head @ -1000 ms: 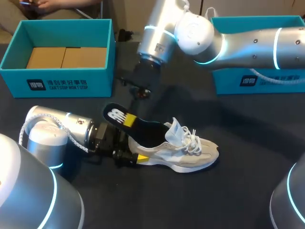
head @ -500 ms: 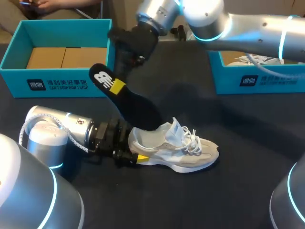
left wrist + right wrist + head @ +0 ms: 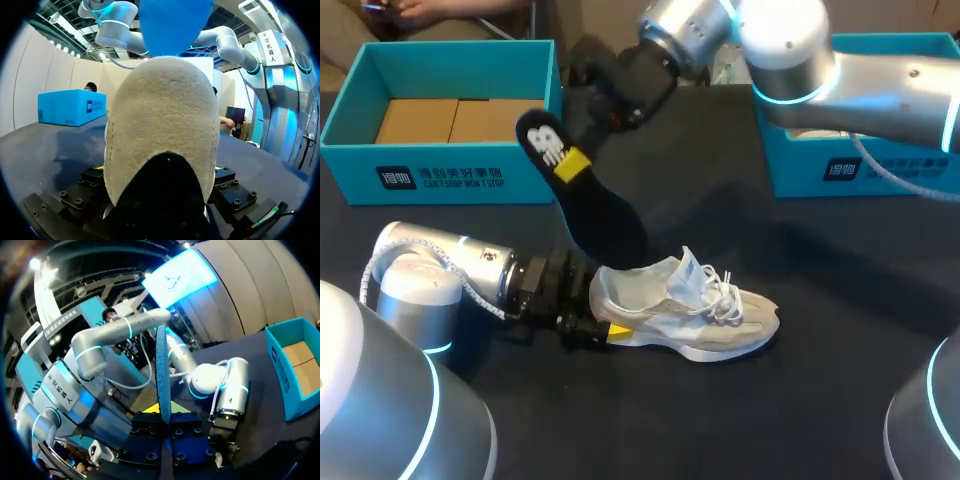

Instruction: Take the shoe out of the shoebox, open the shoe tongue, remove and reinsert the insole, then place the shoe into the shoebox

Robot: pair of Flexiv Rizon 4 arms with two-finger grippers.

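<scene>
R claw [image 3: 578,130] pinches black insole [image 3: 595,205], raised, lower end at opening of beige shoe [image 3: 705,320]. L claw [image 3: 594,324] clamps shoe's heel on dark worktop [image 3: 820,390].

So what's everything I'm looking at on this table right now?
shoe: one, beige and white, lying on its sole mid-table.
insole: one, black with a white logo, held slanting above the shoe's opening.
shoeboxes: two, teal, open; left box at the far left, right box at the far right.
table: one, dark.
left arm's fingers: yellow-tipped, gripping the shoe's heel.
right arm's fingers: clamped on the insole's upper end.
</scene>
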